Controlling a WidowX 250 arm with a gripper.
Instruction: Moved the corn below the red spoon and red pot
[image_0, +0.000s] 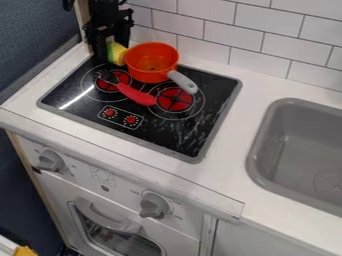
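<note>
Nearest to camera, white oven front (184, 225) with chunky grey knobs (153, 205), small printed marks around them, and see-through window (117, 243). Behind, on glossy black cooktop (177, 134), near its rear left corner – corn (117, 54), yellow and green, with black gripper (112, 49) right at it; apart or clamped on corn, cannot tell. At rear edge, round orange-red pot (150, 76), hollow, grey-handled, beside corn. Before pot, smooth red spoon (137, 95). Further right, grey sink (267, 125).
</note>
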